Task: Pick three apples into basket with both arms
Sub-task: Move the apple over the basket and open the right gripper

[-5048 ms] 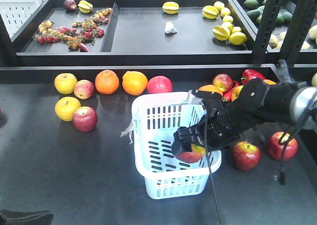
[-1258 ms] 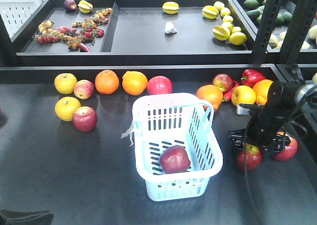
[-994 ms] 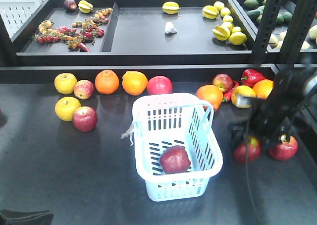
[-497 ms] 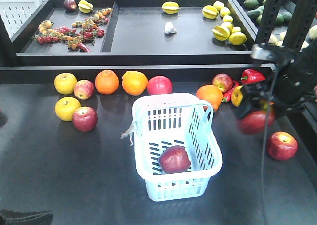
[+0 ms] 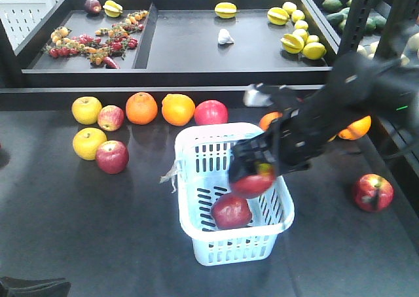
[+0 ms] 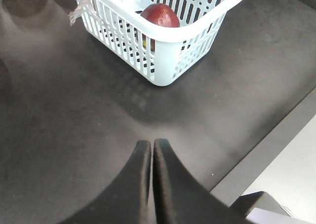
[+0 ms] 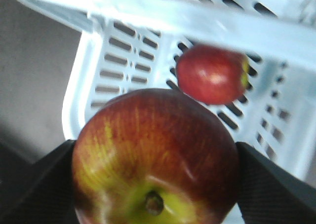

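Observation:
The pale blue basket (image 5: 196,140) stands mid-table with one dark red apple (image 5: 230,211) lying on its bottom; that fruit also shows as the apple (image 6: 160,15) and the apple (image 7: 211,74). My right gripper (image 5: 252,179) hangs over the basket's right side, shut on a red apple (image 7: 155,155) with a yellow-green stem end. More red apples rest on the table: one (image 5: 373,192) at the right, one (image 5: 112,156) at the left. My left gripper (image 6: 151,147) is shut and empty, low over bare table in front of the basket (image 6: 168,36).
Behind the basket runs a row of fruit: yellow apples (image 5: 86,110), oranges (image 5: 142,108), a red apple (image 5: 211,112). A raised black shelf (image 5: 183,78) with trays of fruit lies beyond. A black post (image 5: 353,29) stands at the back right. The table's front edge (image 6: 276,135) is close to my left gripper.
My right arm lifted a red apple from the table's right side and swung it left, from beside the basket to over its right part. The basket and its apple stayed put.

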Available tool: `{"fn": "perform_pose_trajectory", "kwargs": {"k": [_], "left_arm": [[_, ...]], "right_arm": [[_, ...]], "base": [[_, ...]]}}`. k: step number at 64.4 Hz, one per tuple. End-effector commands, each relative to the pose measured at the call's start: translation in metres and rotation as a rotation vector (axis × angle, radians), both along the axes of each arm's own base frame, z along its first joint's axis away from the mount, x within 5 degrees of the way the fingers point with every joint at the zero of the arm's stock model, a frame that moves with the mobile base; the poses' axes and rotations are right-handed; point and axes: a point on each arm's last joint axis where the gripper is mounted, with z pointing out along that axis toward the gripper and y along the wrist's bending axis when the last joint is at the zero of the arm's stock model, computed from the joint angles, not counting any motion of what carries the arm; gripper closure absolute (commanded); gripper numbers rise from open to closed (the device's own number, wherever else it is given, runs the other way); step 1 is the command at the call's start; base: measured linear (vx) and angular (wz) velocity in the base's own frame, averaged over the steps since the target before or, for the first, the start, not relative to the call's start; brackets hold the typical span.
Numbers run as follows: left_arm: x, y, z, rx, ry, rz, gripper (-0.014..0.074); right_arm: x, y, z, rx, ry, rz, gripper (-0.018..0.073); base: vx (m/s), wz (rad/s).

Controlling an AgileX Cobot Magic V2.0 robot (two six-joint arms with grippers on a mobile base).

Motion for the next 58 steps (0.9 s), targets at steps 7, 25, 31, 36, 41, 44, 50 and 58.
{"fn": "perform_pose_trajectory", "kwargs": {"k": [7, 25, 31, 36, 41, 44, 50, 58], "left_arm": [[0.004, -0.002, 0.012, -0.055, -0.052, 0.027, 0.0604], [0.004, -0.002, 0.012, -0.055, -0.052, 0.027, 0.0604], [0.004, -0.002, 0.012, -0.055, -0.052, 0.027, 0.0604], [0.004, -0.002, 0.012, -0.055, -0.052, 0.027, 0.0604], [0.004, -0.002, 0.012, -0.055, -0.052, 0.027, 0.0604], [0.004, -0.002, 0.012, -0.055, -0.052, 0.027, 0.0604], [0.004, -0.002, 0.012, -0.055, -0.052, 0.027, 0.0603], [0.004, -0.002, 0.012, -0.055, -0.052, 0.027, 0.0603]], "right_arm": [[0.016, 0.012, -0.007, 0.075, -0.052, -0.057, 0.0563], [0.027, 0.016, -0.045, 0.042, 0.002, -0.054, 0.054], [0.029, 0.016, -0.046, 0.041, -0.01, -0.047, 0.049], [0.029, 0.017, -0.044, 0.049, -0.022, -0.029, 0.041], [0.03, 0.017, -0.044, 0.049, -0.035, -0.019, 0.0306], [0.031, 0.017, -0.044, 0.05, -0.044, -0.024, 0.0234], [0.031, 0.017, -0.044, 0.051, -0.051, -0.027, 0.008], [0.031, 0.017, -0.043, 0.053, -0.049, -0.028, -0.0062]], "base": [[0.0, 0.0], [0.0, 0.0], [0.0, 0.0], [0.0, 0.0], [0.0, 0.0], [0.0, 0.0], [0.0, 0.0], [0.0, 0.0]]}}
